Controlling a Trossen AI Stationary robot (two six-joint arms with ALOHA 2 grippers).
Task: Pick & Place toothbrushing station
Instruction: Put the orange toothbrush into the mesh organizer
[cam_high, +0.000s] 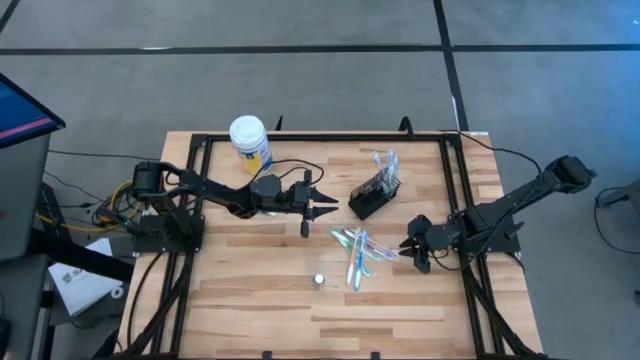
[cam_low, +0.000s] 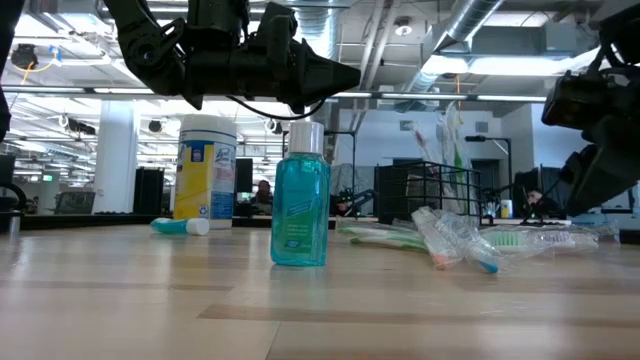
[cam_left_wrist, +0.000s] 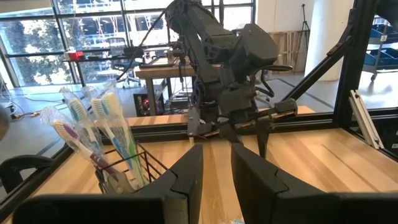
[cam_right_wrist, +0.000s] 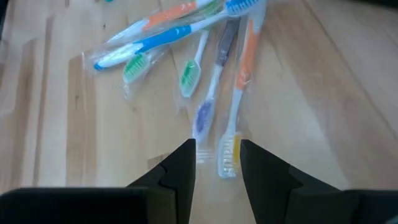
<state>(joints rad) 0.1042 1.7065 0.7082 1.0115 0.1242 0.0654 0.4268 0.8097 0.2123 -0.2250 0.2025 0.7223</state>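
- The black wire basket (cam_high: 375, 193) sits on the wooden surface (cam_high: 260, 300), toward the far side, a little right of the middle.
- A few toothbrushes (cam_high: 386, 161) stand up inside the basket.
- More toothbrushes (cam_high: 357, 250) lie in a loose pile on the surface, just in front of the basket.
- A small teal bottle (cam_high: 318, 280) stands alone, near the front.
- A big jar with a white lid (cam_high: 249, 140) stands at the far side, left of the basket.
- The left gripper (cam_high: 330, 211) hangs above the surface just left of the basket. Its jaws are a little apart and hold nothing.
- The right gripper (cam_high: 406, 246) is low, just right of the pile. Its jaws are spread and empty.
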